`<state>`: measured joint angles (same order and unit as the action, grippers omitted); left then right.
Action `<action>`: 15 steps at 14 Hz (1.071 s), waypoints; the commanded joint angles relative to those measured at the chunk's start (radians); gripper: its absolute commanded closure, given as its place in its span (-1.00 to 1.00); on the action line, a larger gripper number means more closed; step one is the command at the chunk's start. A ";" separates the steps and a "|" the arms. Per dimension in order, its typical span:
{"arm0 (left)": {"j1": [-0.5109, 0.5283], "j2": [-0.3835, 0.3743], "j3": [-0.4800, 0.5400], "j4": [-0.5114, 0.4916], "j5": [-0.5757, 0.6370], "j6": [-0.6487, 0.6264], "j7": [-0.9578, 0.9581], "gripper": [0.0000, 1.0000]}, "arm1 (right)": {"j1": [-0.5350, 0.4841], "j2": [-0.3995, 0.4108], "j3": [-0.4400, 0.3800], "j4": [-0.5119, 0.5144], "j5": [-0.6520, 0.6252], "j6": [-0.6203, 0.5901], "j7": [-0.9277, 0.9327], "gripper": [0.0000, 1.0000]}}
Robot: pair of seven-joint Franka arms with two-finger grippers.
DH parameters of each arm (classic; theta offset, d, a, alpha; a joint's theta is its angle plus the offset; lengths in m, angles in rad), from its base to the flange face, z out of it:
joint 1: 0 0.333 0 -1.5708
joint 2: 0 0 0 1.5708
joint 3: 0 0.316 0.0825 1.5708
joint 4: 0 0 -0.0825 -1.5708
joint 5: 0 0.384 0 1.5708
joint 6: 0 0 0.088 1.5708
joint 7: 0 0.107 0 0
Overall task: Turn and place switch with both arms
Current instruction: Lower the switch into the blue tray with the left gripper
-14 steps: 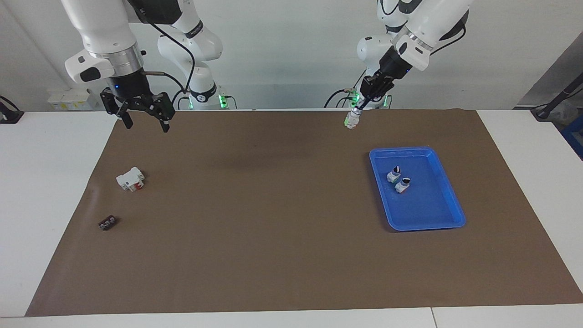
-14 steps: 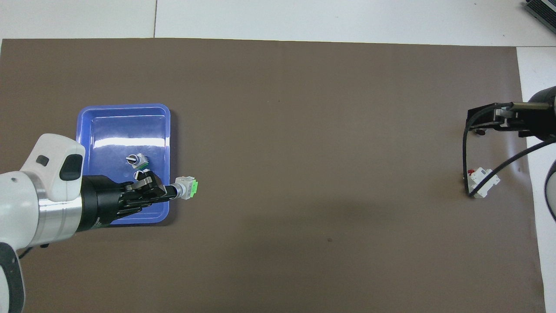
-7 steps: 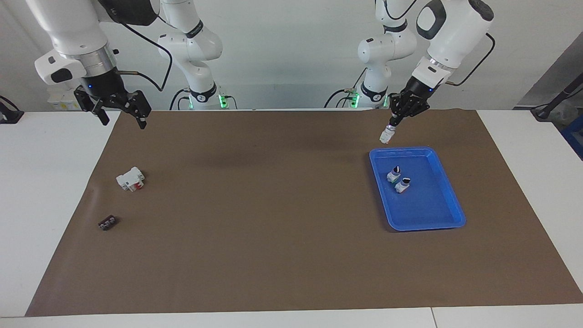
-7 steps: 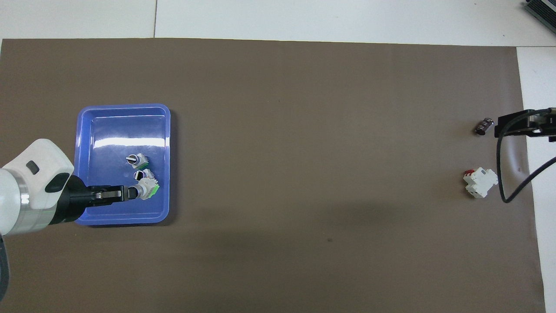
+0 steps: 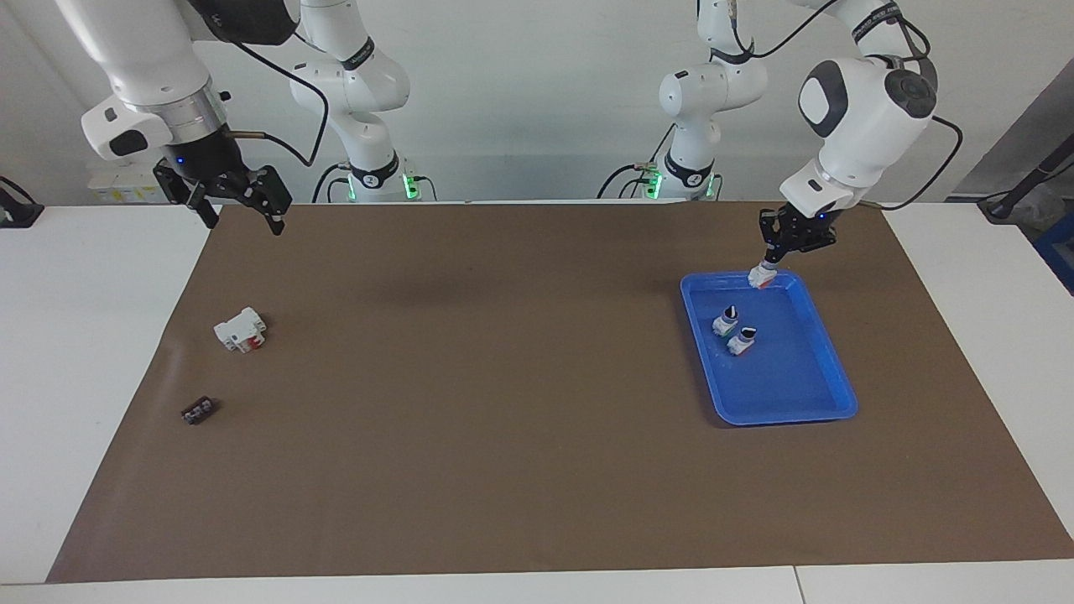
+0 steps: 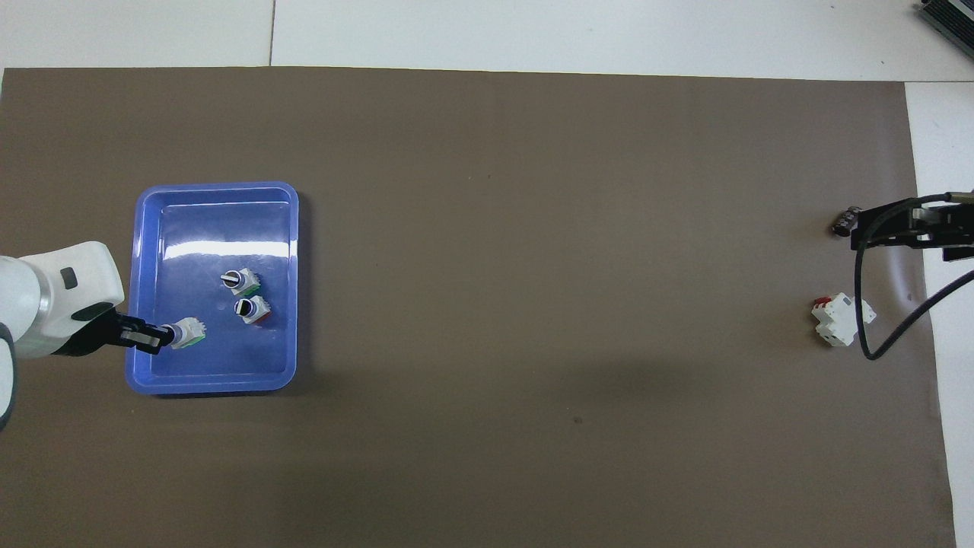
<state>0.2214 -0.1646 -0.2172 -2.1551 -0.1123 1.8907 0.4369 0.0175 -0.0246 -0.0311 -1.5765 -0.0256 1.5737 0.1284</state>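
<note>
My left gripper point(image 5: 770, 267) is shut on the black knob end of the switch point(image 5: 762, 278), a small white body with a green end point(image 6: 189, 335). It holds the switch low over the blue tray point(image 5: 780, 377), at the tray's end nearest the robots. Whether the switch touches the tray floor I cannot tell. Two similar switches point(image 6: 242, 281) point(image 6: 252, 310) stand in the tray's middle. My right gripper point(image 5: 243, 222) hangs open and empty, raised over the mat's corner at the right arm's end.
A white block with a red part point(image 5: 241, 329) and a small chunky black piece point(image 5: 197, 410) lie on the brown mat point(image 5: 503, 377) toward the right arm's end. White table surface borders the mat on every side but the robots' side.
The left arm has swung the switch from over the mat beside the tray to low over the tray's near end. The right gripper drew back toward its end of the table.
</note>
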 commanded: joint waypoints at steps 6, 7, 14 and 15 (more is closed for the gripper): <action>-0.011 0.218 -0.002 0.067 0.074 0.082 0.062 1.00 | -0.004 -0.028 0.022 -0.026 -0.002 -0.003 0.004 -1.00; -0.011 0.233 -0.002 0.066 0.082 0.090 0.072 1.00 | -0.005 -0.028 0.023 -0.026 -0.001 -0.004 0.004 -1.00; -0.027 0.214 -0.004 0.073 0.080 0.105 0.077 -0.99 | -0.016 -0.031 0.023 -0.026 0.012 -0.008 0.005 -1.00; -0.030 0.209 -0.004 0.105 0.080 0.094 0.072 -1.00 | -0.014 -0.031 0.022 -0.026 0.013 -0.011 0.007 -1.00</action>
<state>0.2125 0.0611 -0.2314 -2.0871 -0.0531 1.9891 0.5171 0.0164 -0.0297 -0.0176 -1.5794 -0.0248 1.5711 0.1284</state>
